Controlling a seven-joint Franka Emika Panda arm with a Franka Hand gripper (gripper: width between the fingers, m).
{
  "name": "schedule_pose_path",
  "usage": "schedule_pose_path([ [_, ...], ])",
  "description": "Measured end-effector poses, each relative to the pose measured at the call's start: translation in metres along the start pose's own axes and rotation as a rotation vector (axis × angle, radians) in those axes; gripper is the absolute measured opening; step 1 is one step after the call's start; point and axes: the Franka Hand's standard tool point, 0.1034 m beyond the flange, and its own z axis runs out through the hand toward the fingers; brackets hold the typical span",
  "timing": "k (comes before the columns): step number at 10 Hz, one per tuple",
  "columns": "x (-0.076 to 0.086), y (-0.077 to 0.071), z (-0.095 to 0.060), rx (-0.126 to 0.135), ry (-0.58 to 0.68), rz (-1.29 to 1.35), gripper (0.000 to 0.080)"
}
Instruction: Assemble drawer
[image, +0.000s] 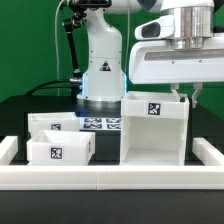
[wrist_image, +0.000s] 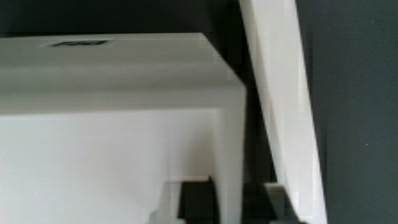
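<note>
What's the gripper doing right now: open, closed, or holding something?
Gripper: fingers sit either side of the shell's wall; they are clamped on it.

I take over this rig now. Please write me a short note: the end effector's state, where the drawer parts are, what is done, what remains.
End effector: at the top of the shell's wall on the exterior view's right. It is shut on the wall.
Shell: upright, with neither tray in it.
Back tray and front tray: at the exterior view's left, apart from the shell.
Done: nothing joined yet.
Left: both trays go into the shell.
</note>
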Motion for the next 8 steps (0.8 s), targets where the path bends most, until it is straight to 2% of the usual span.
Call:
schedule_pose_path([
  [3,-0.0006,-0.0016,-0.0001,0.004,-0.001,0.024,0.0038],
  [6,-0.0017,-0.0053,0.001,0.017,-0.007,0.252,0.0038],
  [8,0.0039,0.0017,-0.0002,0.033,-0.012,0.417,0.0038],
])
